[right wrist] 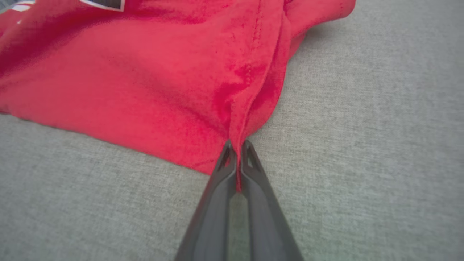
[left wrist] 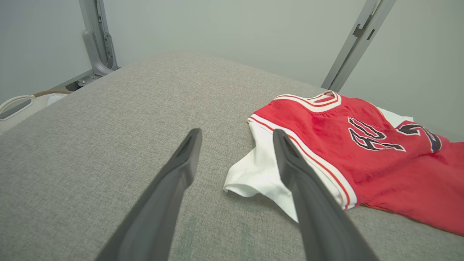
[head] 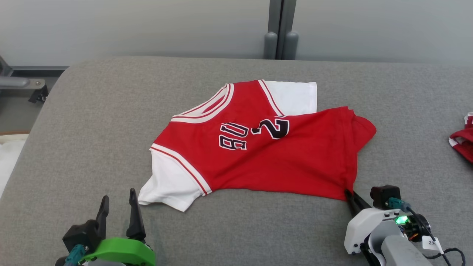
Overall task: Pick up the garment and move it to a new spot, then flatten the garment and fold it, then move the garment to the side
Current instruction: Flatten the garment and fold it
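From the head we see the red garment spread in the middle of the grey padded surface, with a second red cloth well apart at the right edge. Our right gripper is at the garment's near right corner. Along the left wrist, our left gripper stands with its fingers wide apart and holds nothing, the garment's white sleeve just beside its right finger. Along the right wrist, the fingers are pinched together on the hem corner, and the garment fans away beyond them.

Jersey letters: read "BU", sideways, rest hidden.
Jersey number: "2".
Arm tag: started "2", remainder unclear.
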Motion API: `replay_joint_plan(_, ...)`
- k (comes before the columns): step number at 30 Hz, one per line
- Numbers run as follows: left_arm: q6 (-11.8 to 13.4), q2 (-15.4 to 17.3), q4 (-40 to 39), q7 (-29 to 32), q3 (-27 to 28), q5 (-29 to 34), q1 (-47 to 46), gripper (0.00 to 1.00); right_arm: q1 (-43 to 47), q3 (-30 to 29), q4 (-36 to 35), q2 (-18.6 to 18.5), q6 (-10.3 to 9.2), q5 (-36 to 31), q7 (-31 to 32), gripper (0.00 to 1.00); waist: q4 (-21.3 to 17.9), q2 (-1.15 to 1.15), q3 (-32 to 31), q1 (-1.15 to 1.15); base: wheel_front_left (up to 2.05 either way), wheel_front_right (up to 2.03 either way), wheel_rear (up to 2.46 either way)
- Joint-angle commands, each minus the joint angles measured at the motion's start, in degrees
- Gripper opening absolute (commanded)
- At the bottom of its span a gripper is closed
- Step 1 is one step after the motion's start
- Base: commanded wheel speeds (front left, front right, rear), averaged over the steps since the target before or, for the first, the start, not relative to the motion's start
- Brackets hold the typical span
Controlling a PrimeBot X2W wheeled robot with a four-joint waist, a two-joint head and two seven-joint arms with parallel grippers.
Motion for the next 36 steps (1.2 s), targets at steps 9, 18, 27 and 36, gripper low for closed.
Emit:
replay_joint_plan(9, -2.8, 2.0, 7.5, 5.1, -0.2, -2.4, -3.0, 1.0, 0.0, -6.1, -4.1, -0.4, -0.09, -2.8, -0.9, 0.0, -1.8, 0.0, -0.1, 0.0, 0.0, 0.0, 0.0)
replay_joint_plan(18, -5.0, 2.4, 13.6, 9.7, -4.0, -4.3, -6.1, 1.0, 1.4, -7.7, -6.9, -0.4, -0.09, -4.3, -0.4, 0.0, -2.6, 0.0, 0.5, 0.0, 0.0, 0.0, 0.0)
replay_joint_plan(27, -5.7, 3.0, 20.1, 8.5, -6.9, -4.5, -10.3, 1.0, 1.4, -6.2, -8.7, -0.4, -0.09, -3.5, 0.4, 0.0, -3.4, 0.0, 1.7, 0.0, 0.0, 0.0, 0.0)
replay_joint_plan(36, -6.0, 3.2, 24.4, 5.3, -10.5, -5.7, -13.4, 0.0, 1.7, -5.9, -10.6, -0.4, -0.09, -3.8, 1.0, 0.0, -4.3, 0.0, 2.0, 0.0, 0.0, 0.0, 0.0)
